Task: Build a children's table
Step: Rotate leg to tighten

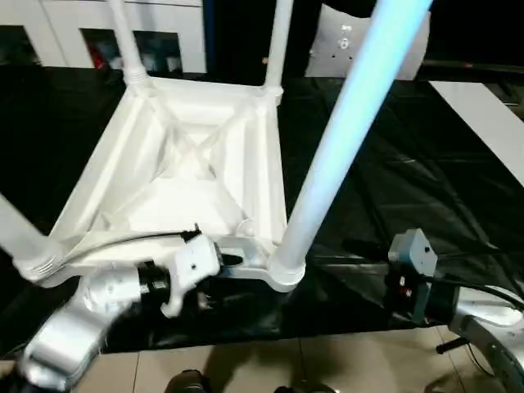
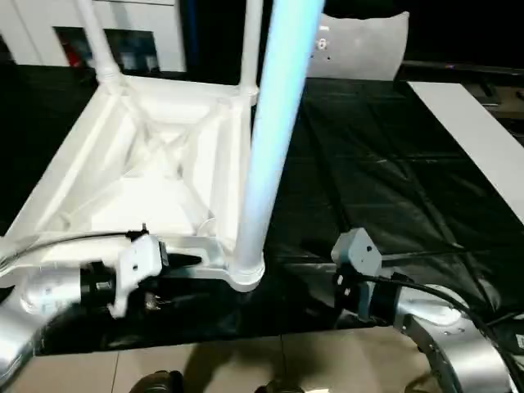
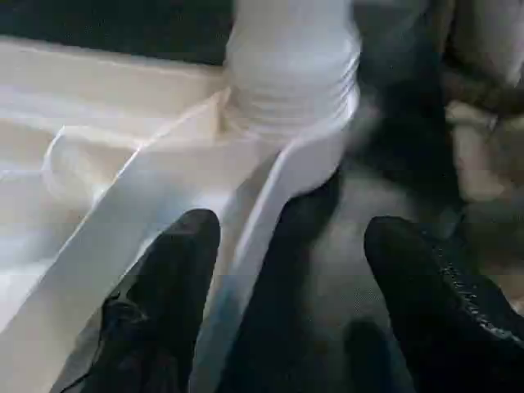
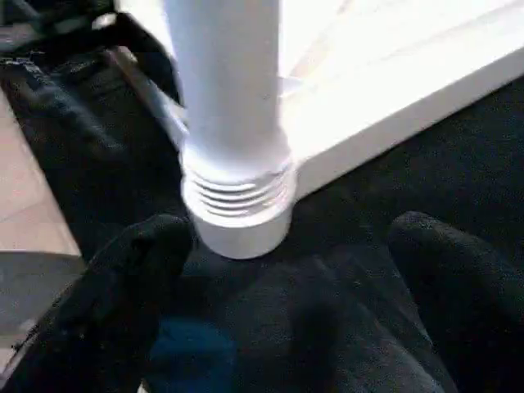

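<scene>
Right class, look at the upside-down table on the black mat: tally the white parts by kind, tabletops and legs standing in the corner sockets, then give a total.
Tabletop: 1
Legs: 4, far left, far right, near right, near left
Total: 5 white parts

near leg point(image 1: 344, 131) upright, dark sheet point(image 1: 409, 196) bare beside
</scene>
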